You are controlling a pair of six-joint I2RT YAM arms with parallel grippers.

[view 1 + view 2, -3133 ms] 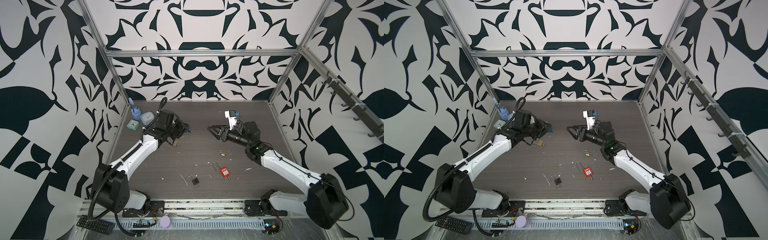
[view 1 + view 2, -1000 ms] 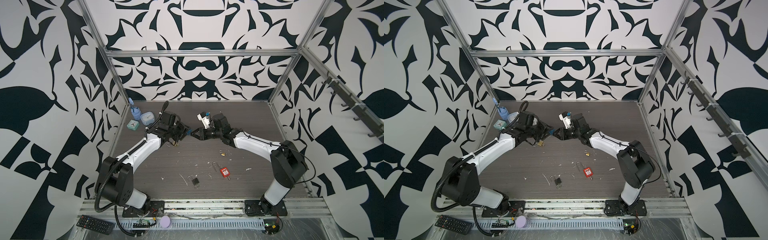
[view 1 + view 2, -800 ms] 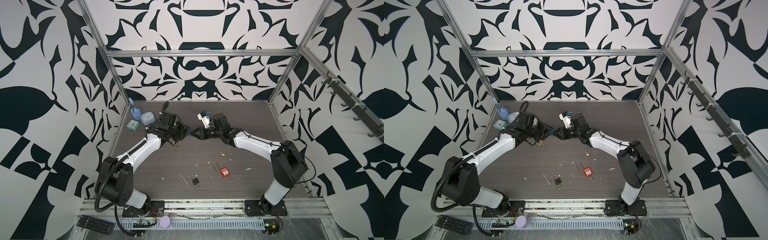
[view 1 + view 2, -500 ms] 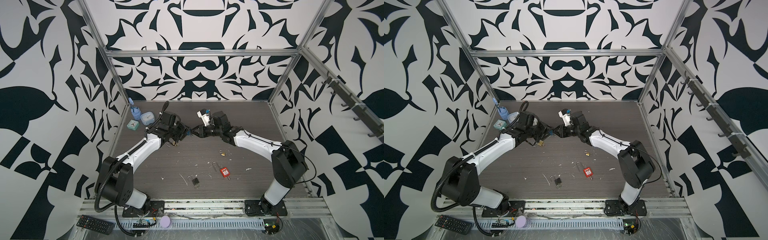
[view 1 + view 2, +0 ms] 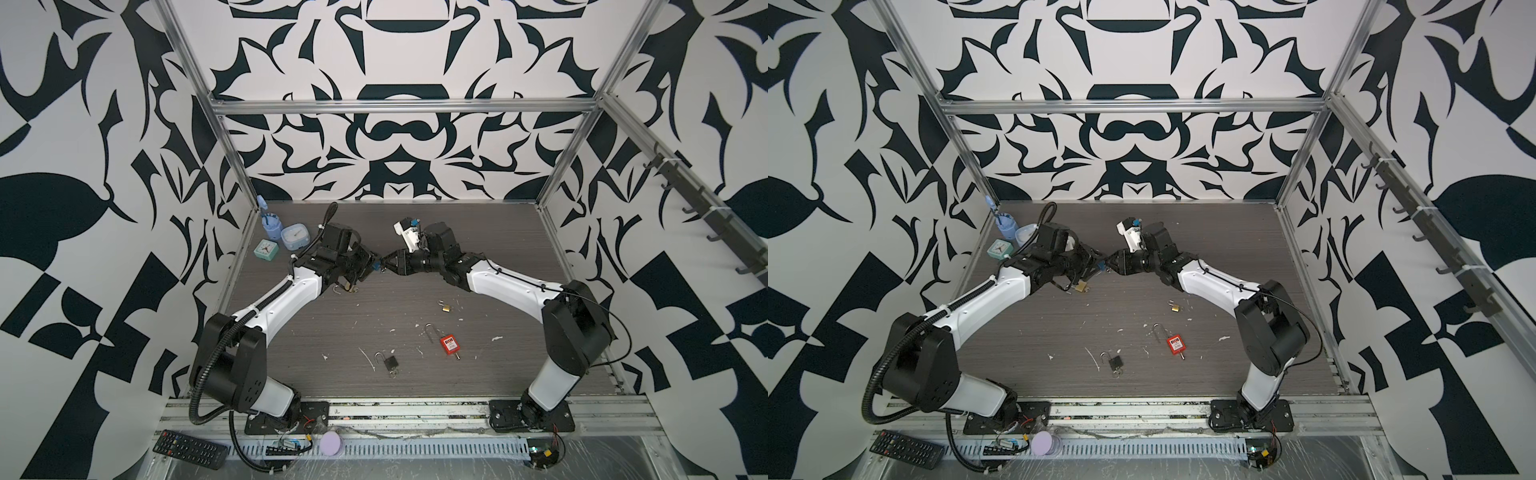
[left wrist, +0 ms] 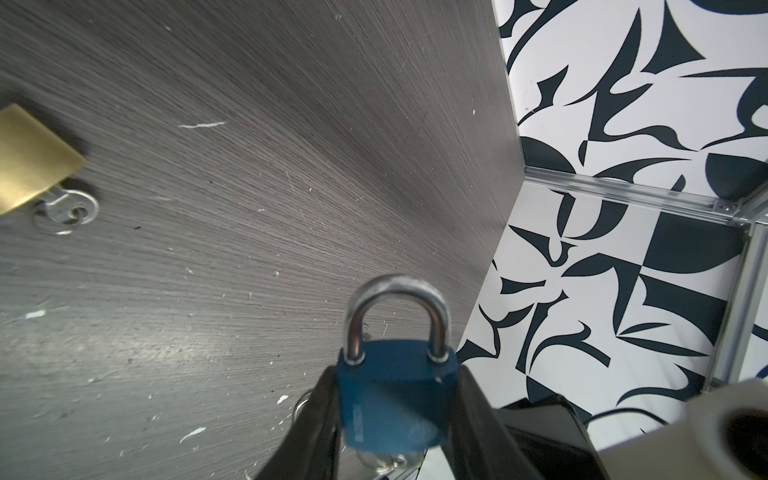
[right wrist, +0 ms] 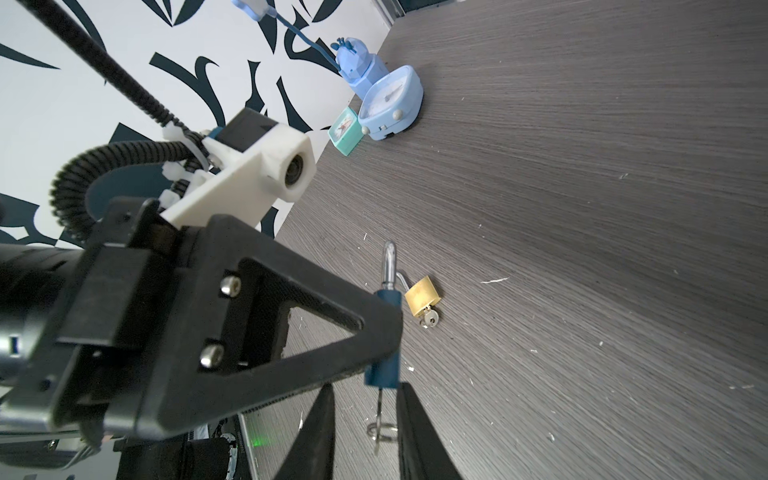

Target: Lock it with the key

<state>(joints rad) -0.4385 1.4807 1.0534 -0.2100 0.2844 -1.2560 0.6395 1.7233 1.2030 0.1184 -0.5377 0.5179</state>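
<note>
My left gripper (image 6: 395,415) is shut on a blue padlock (image 6: 395,399), gripping its body from both sides above the tabletop. Both legs of the silver shackle (image 6: 397,316) sit in the body. A key (image 7: 379,405) with a ring sticks out of the lock's underside. My right gripper (image 7: 365,432) is open, one finger on each side of the key, a gap showing on one side. In both top views the two grippers meet tip to tip at the back middle, left gripper (image 5: 372,266), right gripper (image 5: 384,266), with the blue padlock (image 5: 1100,266) between them.
A brass padlock (image 5: 347,286) with its key lies just below the left gripper. A small brass padlock (image 5: 445,307), a red padlock (image 5: 449,345) and a black padlock (image 5: 390,363) lie nearer the front. Two small clocks (image 5: 293,237) stand at the back left corner.
Since the earliest frames my right arm has swung left, bringing its gripper up to the lock in my left gripper. Over the last second it shifted only slightly. The left arm has also moved a little since the earliest frames.
</note>
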